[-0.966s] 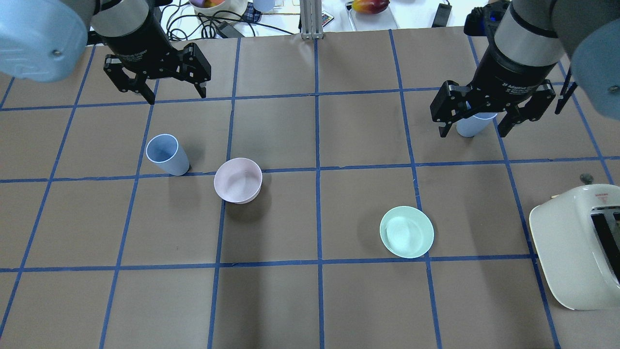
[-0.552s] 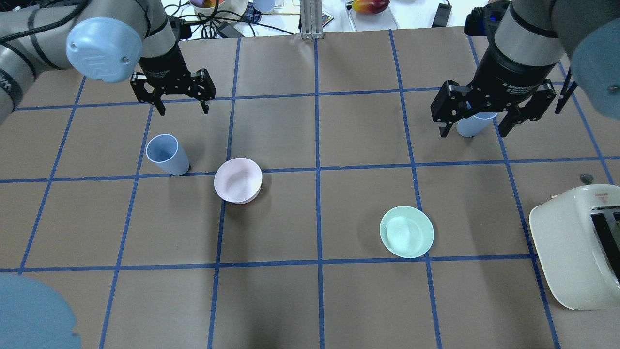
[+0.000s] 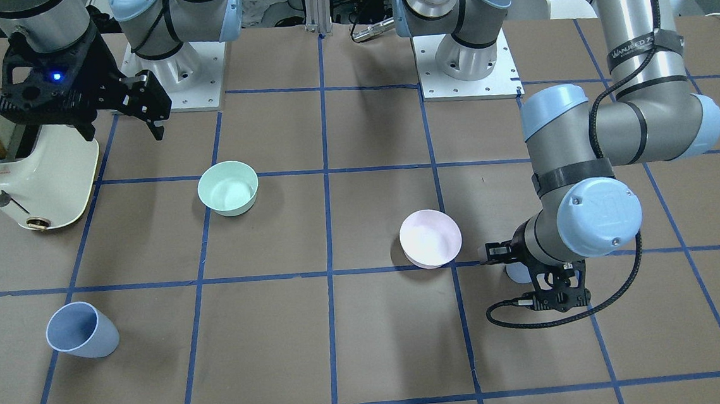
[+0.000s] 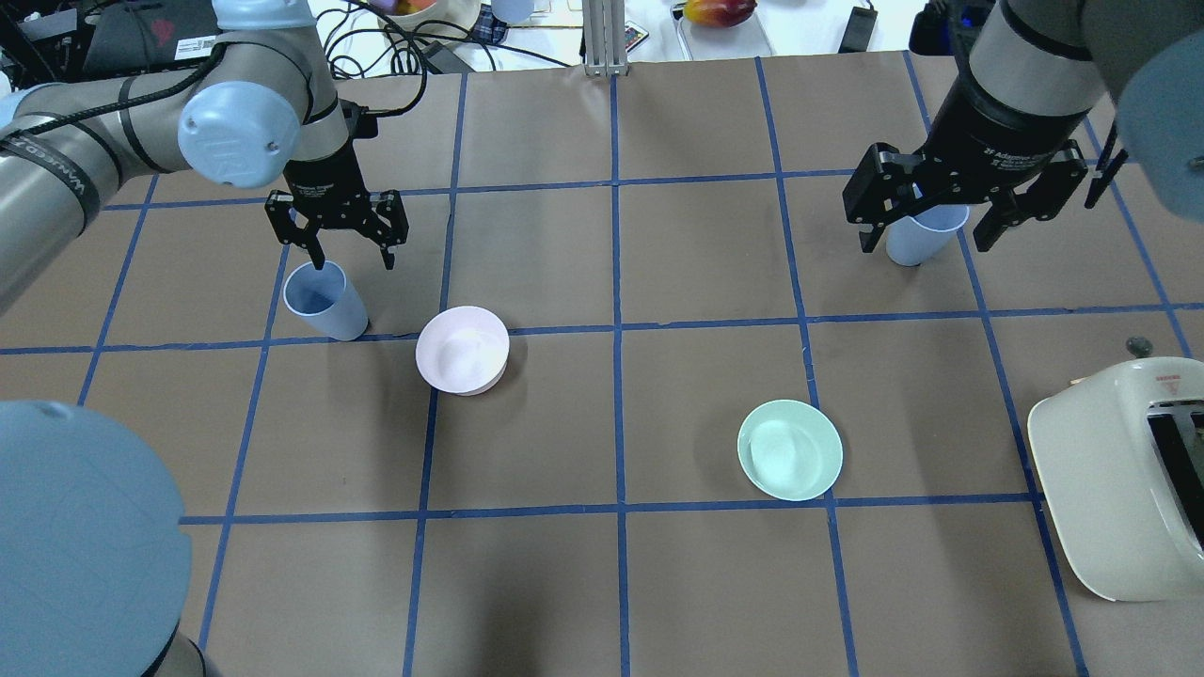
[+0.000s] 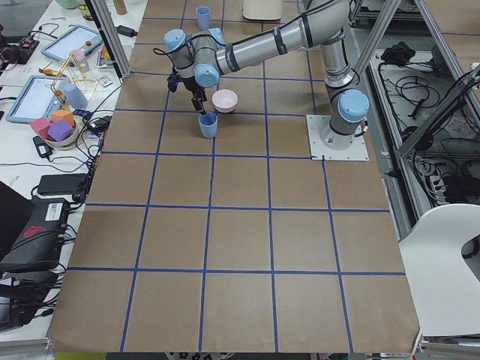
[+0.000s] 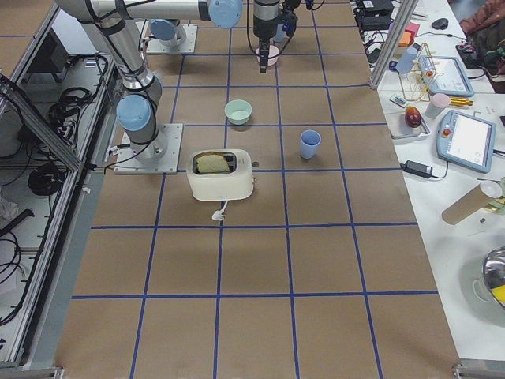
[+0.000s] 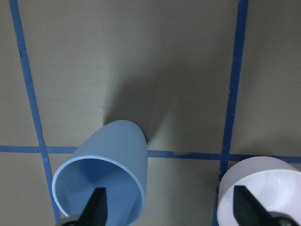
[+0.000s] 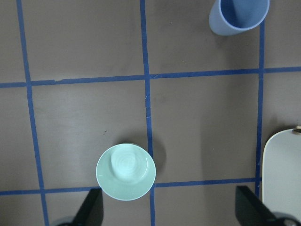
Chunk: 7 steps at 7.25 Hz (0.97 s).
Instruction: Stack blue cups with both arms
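One blue cup (image 4: 331,306) stands upright at the left, next to the pale pink bowl (image 4: 463,350). My left gripper (image 4: 353,260) is open and low over it. In the left wrist view one fingertip (image 7: 97,206) hangs over the cup's mouth (image 7: 101,190) and the other is near the pink bowl (image 7: 263,188). The second blue cup (image 4: 914,243) stands at the far right. My right gripper (image 4: 923,244) is open and empty, high above the table; in its wrist view the cup (image 8: 239,16) is far below at the top edge.
A mint-green bowl (image 4: 789,449) sits right of centre. A cream toaster (image 4: 1119,480) with toast (image 6: 213,162) stands at the right edge. Blue tape lines grid the brown table. Cables and small items lie beyond the far edge.
My left arm has swung down and toward the left cup, its open gripper now at the cup's rim. The right gripper has shifted slightly away from me. Cups and bowls have not moved.
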### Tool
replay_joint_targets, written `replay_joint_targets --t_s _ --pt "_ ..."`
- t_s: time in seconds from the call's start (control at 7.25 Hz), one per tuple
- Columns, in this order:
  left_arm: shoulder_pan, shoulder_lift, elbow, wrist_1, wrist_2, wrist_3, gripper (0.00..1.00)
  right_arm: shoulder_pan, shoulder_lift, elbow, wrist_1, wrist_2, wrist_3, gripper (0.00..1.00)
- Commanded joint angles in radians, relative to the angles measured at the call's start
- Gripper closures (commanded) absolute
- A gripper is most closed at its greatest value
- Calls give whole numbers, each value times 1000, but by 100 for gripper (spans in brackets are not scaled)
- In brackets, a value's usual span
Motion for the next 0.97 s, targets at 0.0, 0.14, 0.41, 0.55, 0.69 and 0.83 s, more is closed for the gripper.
replay_joint_targets --t_s 0.0,0.14,0.41,0.55,0.69,0.83 --pt "10 -6 -36 -2 12 1 58 -65 91 -10 -125 -29 -92 0" --pt "12 -6 -35 0 12 1 100 -122 190 -35 -200 -24 -198 0" --pt "12 18 -29 -6 14 1 100 -178 361 -177 -219 -22 -272 0" --pt "9 30 -18 -18 14 1 100 -179 433 -226 -222 -21 -283 0" --pt "1 59 -15 -41 12 1 100 -179 493 -263 -233 -18 -286 0" --pt "-8 100 2 -110 5 1 100 -183 544 -292 -265 -18 -355 0"
